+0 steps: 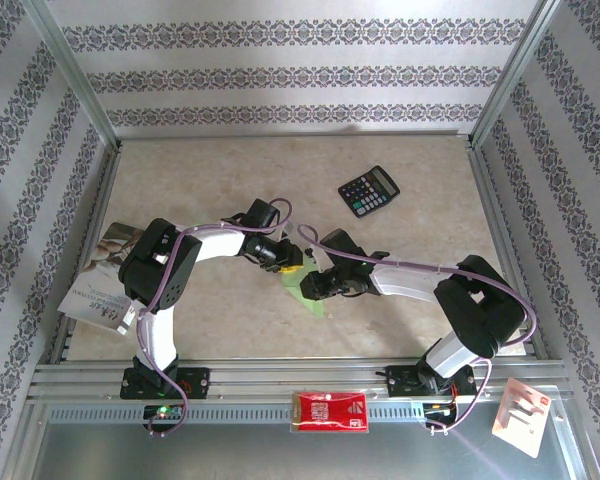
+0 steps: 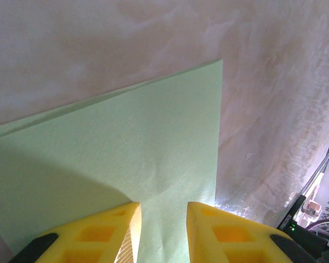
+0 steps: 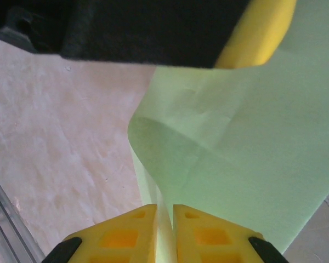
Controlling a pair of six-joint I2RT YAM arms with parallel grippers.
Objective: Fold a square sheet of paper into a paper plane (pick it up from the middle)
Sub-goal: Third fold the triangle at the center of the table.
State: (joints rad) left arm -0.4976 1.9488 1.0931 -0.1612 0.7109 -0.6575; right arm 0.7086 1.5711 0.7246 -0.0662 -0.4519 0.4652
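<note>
Right wrist: R gripper [image 3: 164,211] is sitting barely parted on paper [image 3: 252,148], hold unclear, L gripper [image 2: 163,208] part-open astride it, so a slip is prob. risking a skewed crease.

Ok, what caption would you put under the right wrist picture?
Green paper curls up out of the right tool above the pale table.

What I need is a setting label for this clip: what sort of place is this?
Probably a robot test cell, not a home: a table fenced by aluminium frame and wallpapered panels, with left arm and right arm bolted at its near edge.
</note>
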